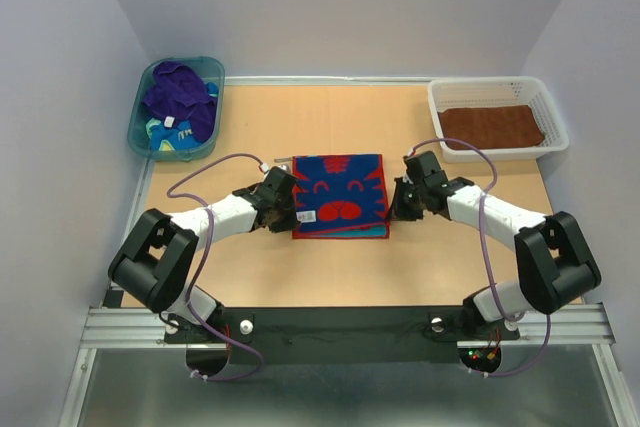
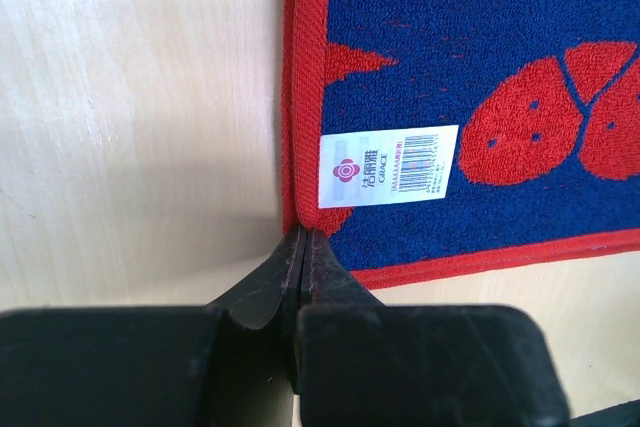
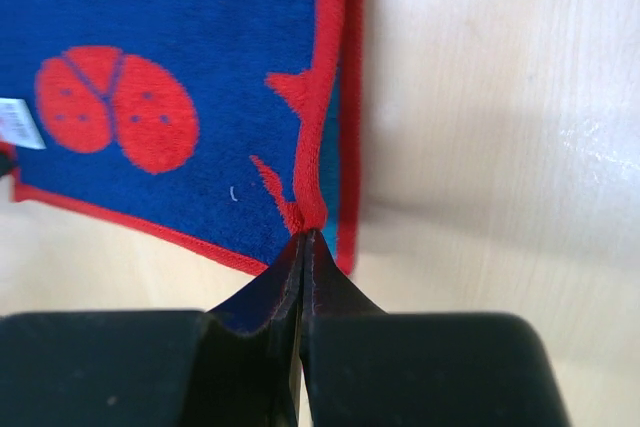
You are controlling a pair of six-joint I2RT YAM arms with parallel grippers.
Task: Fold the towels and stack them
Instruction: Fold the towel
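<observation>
A white tag (image 2: 388, 166) is lying flat near a corner of the red-and-blue towel (image 2: 480, 37), showing a red flower logo, three Chinese characters and the word "GRACE" beside a barcode. The fine print along that barcode is proving too small to read.

1. The doubled towel (image 1: 340, 195) lies with its upper near-right corner lifted, at the middle of the table (image 1: 330, 117), between the two arms.
2. The left gripper (image 1: 291, 213) meets its near-left edge, tips touching. The right gripper (image 1: 391, 209) meets the near-right edge likewise.
3. Far-left corner: tub (image 1: 135, 132), with bunched towels (image 1: 180, 102) in it.
4. Far-right corner: basket (image 1: 497, 84), with one folded towel (image 1: 492, 126) flat inside.
5. Tub and basket both stand well apart from the doubled towel.
</observation>
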